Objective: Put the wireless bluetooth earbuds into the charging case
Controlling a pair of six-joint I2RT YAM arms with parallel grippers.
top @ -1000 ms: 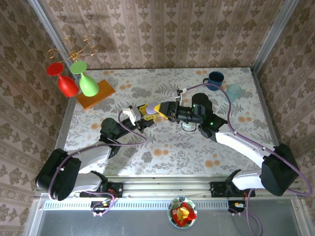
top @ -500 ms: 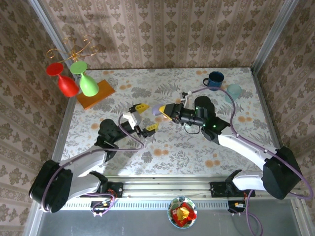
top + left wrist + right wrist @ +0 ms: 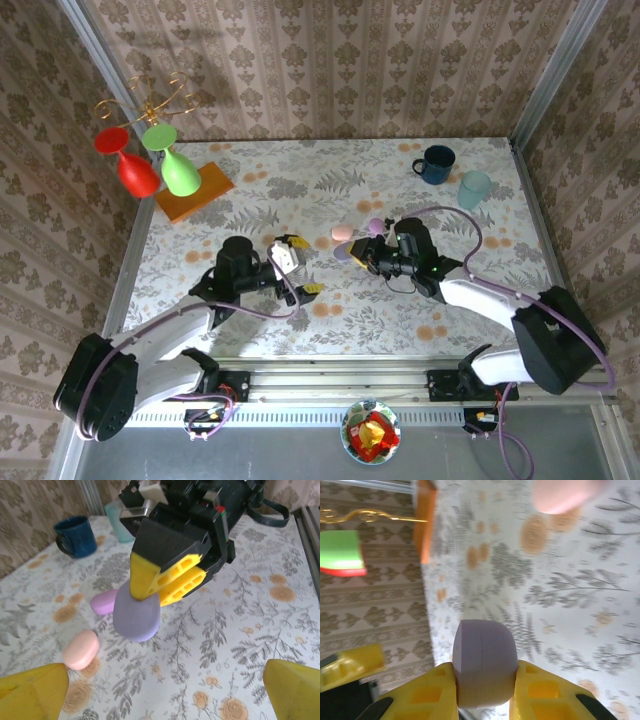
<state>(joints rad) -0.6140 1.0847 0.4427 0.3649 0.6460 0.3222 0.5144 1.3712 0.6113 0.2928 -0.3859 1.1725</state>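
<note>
My right gripper (image 3: 352, 253) is shut on a closed lilac charging case (image 3: 341, 251), held just above the middle of the table. In the right wrist view the lilac case (image 3: 482, 662) sits squeezed between the yellow fingers (image 3: 540, 695) of the right gripper (image 3: 484, 680). The left wrist view faces the same lilac case (image 3: 136, 615). My left gripper (image 3: 298, 264) stands open a little to its left, nothing in it; the left gripper (image 3: 162, 700) shows its tips at the bottom corners. A pink case (image 3: 342, 232) and a smaller lilac-pink case (image 3: 375, 225) lie behind. The earbuds are out of view.
A dark blue mug (image 3: 435, 163) and a pale teal cup (image 3: 474, 187) stand at the back right. An orange board (image 3: 194, 190) with a gold stand holding red and green glasses (image 3: 150, 165) is at the back left. Patterned walls enclose the table.
The two grippers, together at the lilac case a second ago, have parted. The left one opened and moved lower. The right one carried the case nearer and lower, uncovering the two cases behind.
</note>
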